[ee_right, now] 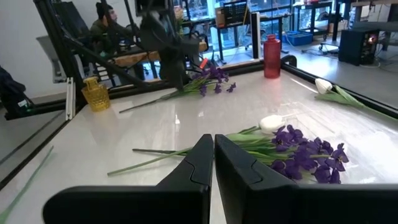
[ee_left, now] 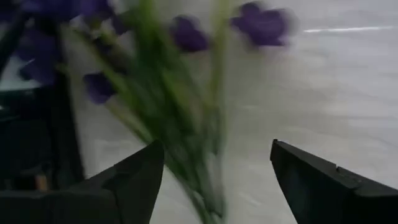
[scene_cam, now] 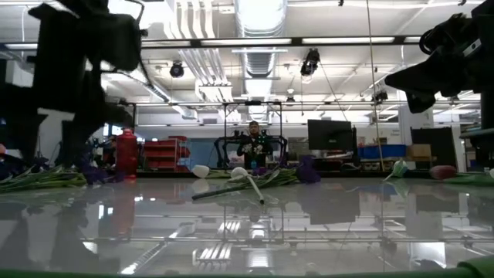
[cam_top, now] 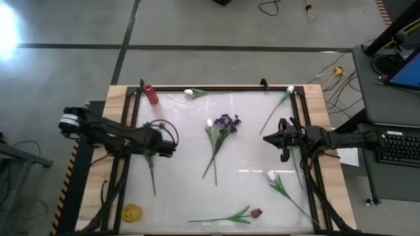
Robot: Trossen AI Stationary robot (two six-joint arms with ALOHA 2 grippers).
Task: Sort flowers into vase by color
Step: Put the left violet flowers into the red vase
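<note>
Left tool [cam_top: 160, 145]: fingers spread wide over the worktop [cam_top: 249, 190], a purple flower stem [ee_left: 186, 134] seen between them, not gripped. Right tool [cam_top: 270, 138]: fingers pressed together, nothing held, at the worktop's right side. Purple bunch [cam_top: 225, 124] laid at centre with a white bud just beside. Red tulip [cam_top: 255, 213] laid near the front edge. Red vase [cam_top: 151, 94] and yellow vase [cam_top: 132, 212] stood at left.

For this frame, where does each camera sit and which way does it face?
High: overhead, straight down on the table; both arms show.
Low: table height, level across into the room; arms hang above.
Left wrist: past the open left gripper at purple flowers.
Right wrist: past the shut right gripper, across the table.
Shared: the red vase in high and right wrist.
</note>
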